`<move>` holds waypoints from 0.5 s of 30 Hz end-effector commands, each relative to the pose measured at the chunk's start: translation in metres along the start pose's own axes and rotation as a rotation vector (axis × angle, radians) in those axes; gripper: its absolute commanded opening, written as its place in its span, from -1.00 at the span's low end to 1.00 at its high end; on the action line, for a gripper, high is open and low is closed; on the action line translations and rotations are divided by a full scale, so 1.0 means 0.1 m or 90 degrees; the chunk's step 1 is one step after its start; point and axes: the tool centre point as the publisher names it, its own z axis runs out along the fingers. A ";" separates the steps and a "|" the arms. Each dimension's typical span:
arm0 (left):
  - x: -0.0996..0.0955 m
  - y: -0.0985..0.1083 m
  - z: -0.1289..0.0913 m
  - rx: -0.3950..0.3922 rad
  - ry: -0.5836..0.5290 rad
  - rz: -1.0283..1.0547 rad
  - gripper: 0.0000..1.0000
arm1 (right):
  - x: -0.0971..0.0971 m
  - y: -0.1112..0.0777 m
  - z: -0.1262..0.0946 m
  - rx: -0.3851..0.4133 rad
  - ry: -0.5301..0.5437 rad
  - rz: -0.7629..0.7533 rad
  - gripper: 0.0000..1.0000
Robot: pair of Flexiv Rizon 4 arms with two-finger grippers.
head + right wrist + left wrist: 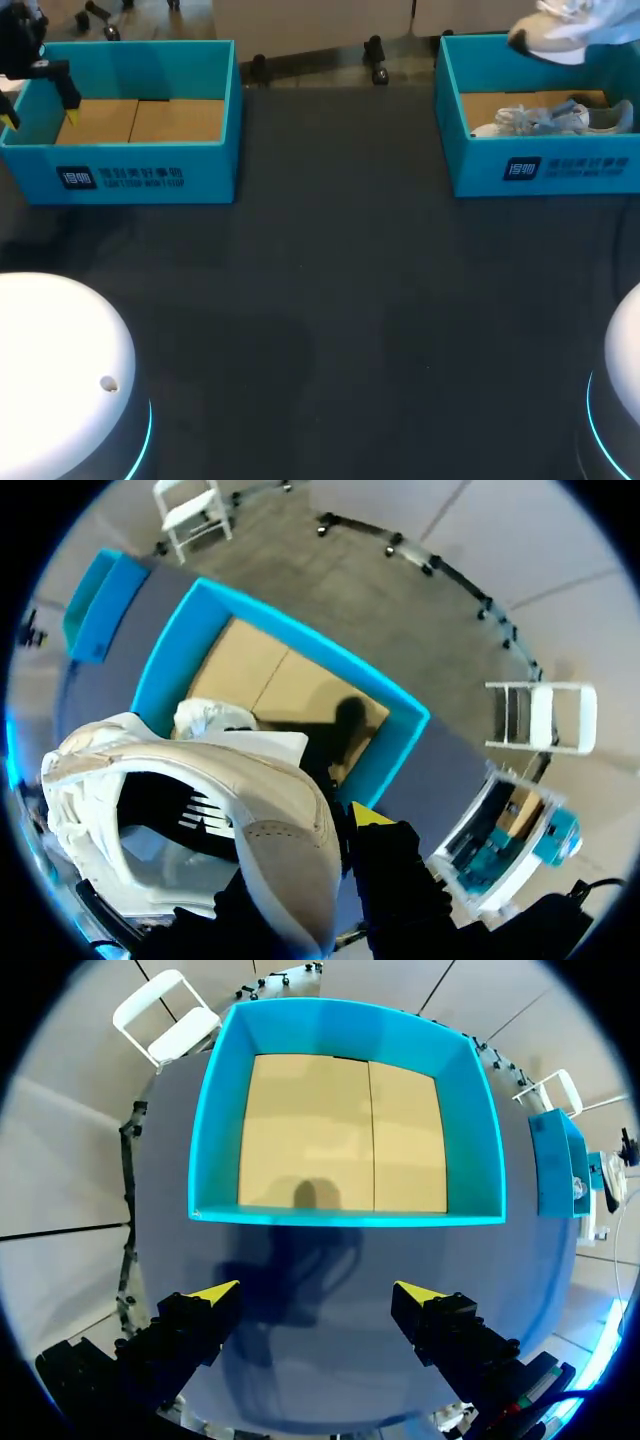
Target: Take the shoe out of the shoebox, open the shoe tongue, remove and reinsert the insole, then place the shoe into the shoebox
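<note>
A white shoe (pixel 560 38) hangs above the far rim of the right teal shoebox (pixel 540 170). My right gripper (pixel 325 845) is shut on the shoe (pixel 200 790) at its collar wall, and only one yellow tip (pixel 370 815) shows. A second pale shoe (pixel 560 118) lies inside that box on its cardboard floor; in the right wrist view a white bundle (pixel 212 718) lies in the box beneath the held shoe. My left gripper (pixel 318 1295) stands open and holds nothing, short of the near wall of the left teal shoebox (pixel 345 1218). In the head view the left gripper (pixel 40 115) is at that box's left end.
The left shoebox (pixel 130 175) holds nothing on its cardboard floor. Between the two boxes lies dark tabletop (pixel 330 280). Two white robot bases (pixel 60 370) (pixel 625 390) stand at the near corners.
</note>
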 end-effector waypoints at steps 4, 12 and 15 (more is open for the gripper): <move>0.00 0.02 -0.01 0.002 -0.001 0.000 1.00 | 0.02 -0.01 -0.02 0.002 0.001 0.094 -1.00; 0.00 0.02 -0.01 0.002 -0.001 0.000 1.00 | 0.07 -0.19 0.09 -0.001 -0.023 0.181 -1.00; 0.00 0.02 -0.01 0.002 -0.001 0.000 1.00 | 0.10 -0.23 0.13 0.000 -0.031 0.205 -1.00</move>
